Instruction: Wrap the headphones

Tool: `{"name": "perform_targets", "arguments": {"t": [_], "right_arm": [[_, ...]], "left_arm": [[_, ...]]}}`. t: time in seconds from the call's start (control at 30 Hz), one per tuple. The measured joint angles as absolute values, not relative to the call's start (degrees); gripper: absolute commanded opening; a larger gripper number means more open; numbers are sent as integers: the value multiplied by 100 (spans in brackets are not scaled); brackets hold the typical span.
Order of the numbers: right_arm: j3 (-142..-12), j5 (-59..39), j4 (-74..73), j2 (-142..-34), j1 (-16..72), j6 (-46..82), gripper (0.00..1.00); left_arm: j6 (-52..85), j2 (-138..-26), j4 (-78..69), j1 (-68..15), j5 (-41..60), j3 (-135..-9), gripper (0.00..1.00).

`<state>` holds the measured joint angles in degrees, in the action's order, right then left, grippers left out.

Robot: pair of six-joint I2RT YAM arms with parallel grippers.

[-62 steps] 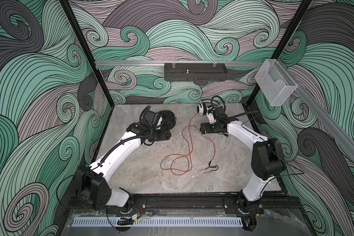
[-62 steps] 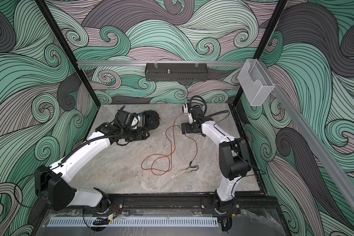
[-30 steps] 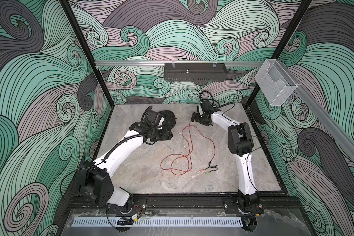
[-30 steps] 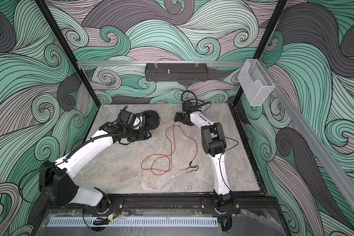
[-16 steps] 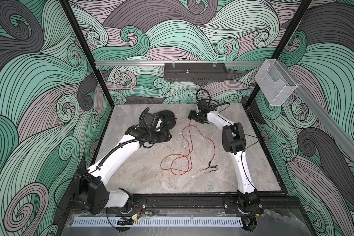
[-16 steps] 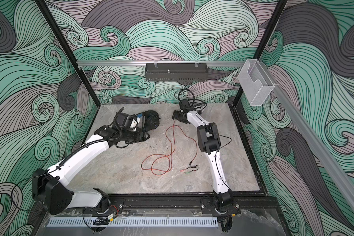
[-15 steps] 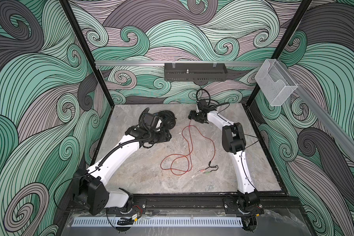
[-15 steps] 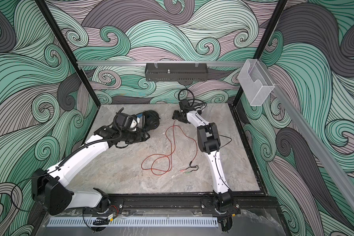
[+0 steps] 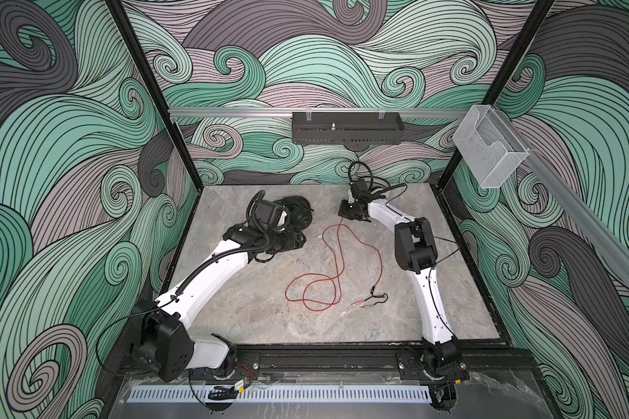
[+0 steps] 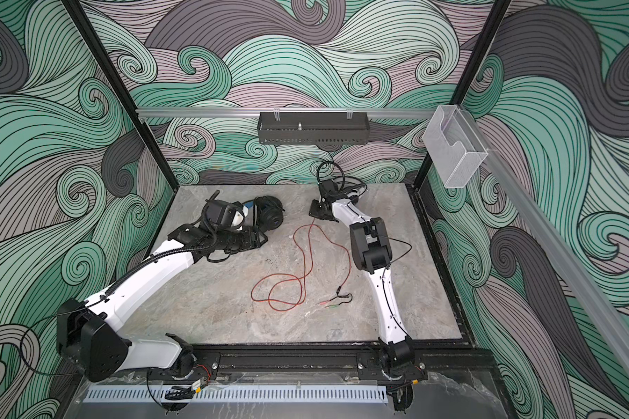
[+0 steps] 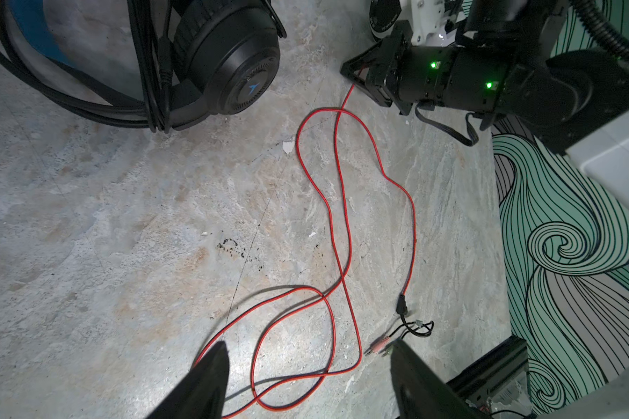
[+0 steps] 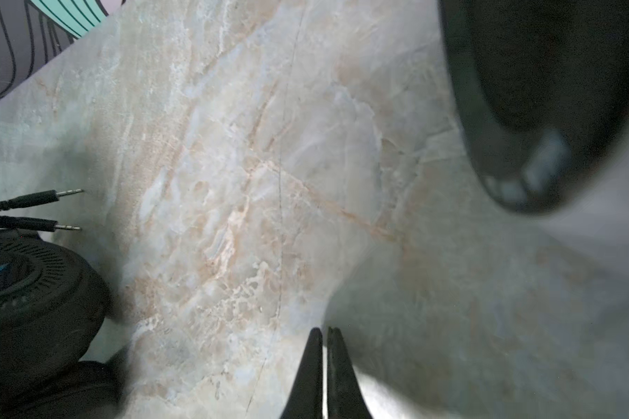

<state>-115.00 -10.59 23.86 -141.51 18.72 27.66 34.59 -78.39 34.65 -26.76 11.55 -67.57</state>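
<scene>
We see left hand [image 11: 307, 348] released beside black over-ear headset [image 11: 229, 61], right hand [image 12: 324, 332] clenched by white-and-black headset [image 11: 381, 17] near bench [image 9: 255, 308] back edge. Black perforated tray [image 9: 345, 132] contents: can't tell.

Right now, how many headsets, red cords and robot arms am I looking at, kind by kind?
Headsets: 2 (black headset, white-and-black headset)
Red cords: 1 (red cord)
Robot arms: 2 (left arm, right arm)
Total: 5
</scene>
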Motion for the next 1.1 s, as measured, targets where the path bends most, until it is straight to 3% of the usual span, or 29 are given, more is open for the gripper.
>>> {"name": "perform_targets", "arguments": {"t": [0.13, 0.53, 0.8, 0.93, 1.1], "right_arm": [[-10425, -1098, 2206, -13343, 1874, 2543, 0], [-6545, -1566, 2034, -9616, 1800, 1763, 0], [-5295, -1658, 2322, -8672, 1466, 1485, 1], [-5028, -1616, 2421, -8503, 1048, 1492, 12], [-5325, -1387, 2676, -8407, 755, 1354, 41]], "left_arm": [[3459, -8034, 3470, -2676, 1184, -6816, 70], [3500, -8724, 3479, -2674, 1199, -7041, 67], [3472, -8733, 3500, -2679, 1210, -7131, 67], [3363, -8733, 3656, -2759, 1170, -7255, 67], [3227, -8842, 4012, -2886, 1090, -7631, 69]]}}
